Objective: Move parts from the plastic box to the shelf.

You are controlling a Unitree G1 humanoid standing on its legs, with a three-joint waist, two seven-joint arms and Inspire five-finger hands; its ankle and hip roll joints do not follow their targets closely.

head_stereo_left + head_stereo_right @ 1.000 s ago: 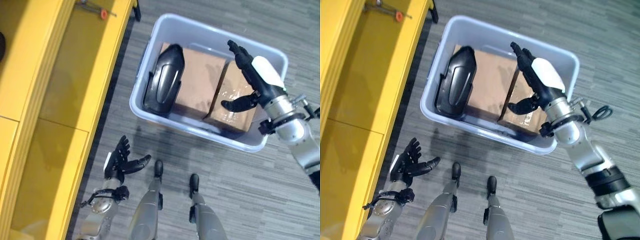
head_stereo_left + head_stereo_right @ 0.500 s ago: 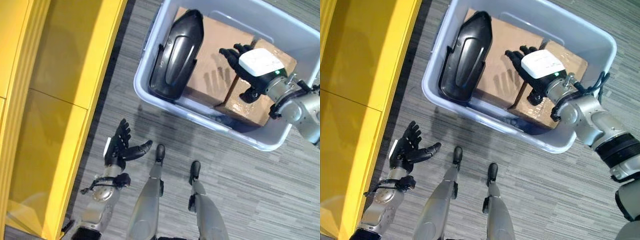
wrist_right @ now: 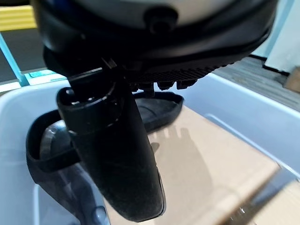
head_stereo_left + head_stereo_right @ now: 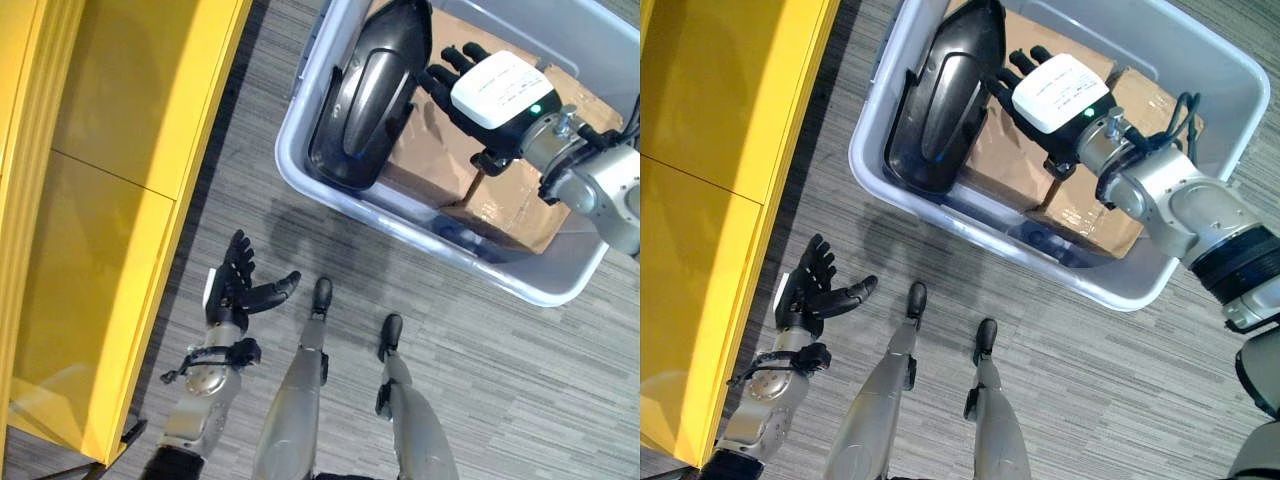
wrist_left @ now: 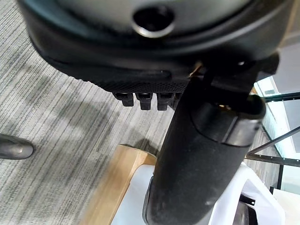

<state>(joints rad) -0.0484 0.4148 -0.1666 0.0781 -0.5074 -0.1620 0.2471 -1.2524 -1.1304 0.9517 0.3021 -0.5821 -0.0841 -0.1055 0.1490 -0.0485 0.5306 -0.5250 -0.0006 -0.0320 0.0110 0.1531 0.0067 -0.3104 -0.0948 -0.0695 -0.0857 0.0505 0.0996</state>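
Note:
A pale plastic box (image 4: 300, 175) stands on the floor, holding a long black moulded part (image 4: 368, 95) along its left side and brown cardboard boxes (image 4: 510, 205) beside it. My right hand (image 4: 480, 95) hovers over the cardboard, open with straight fingers reaching toward the black part (image 3: 159, 105), touching nothing that I can see. My left hand (image 4: 232, 292) hangs open, palm inward, low over the floor between the box and the yellow shelf (image 4: 110, 200). In its wrist view the left hand (image 5: 201, 154) holds nothing.
The yellow shelf's (image 4: 700, 150) bays run along the left side, with its front edge close to my left hand. Grey striped carpet (image 4: 520, 380) covers the floor round the box.
My right hand has swung left across the cardboard toward the black part, its fingers still straight. The camera has shifted, so the box sits higher in view. My left hand barely moved.

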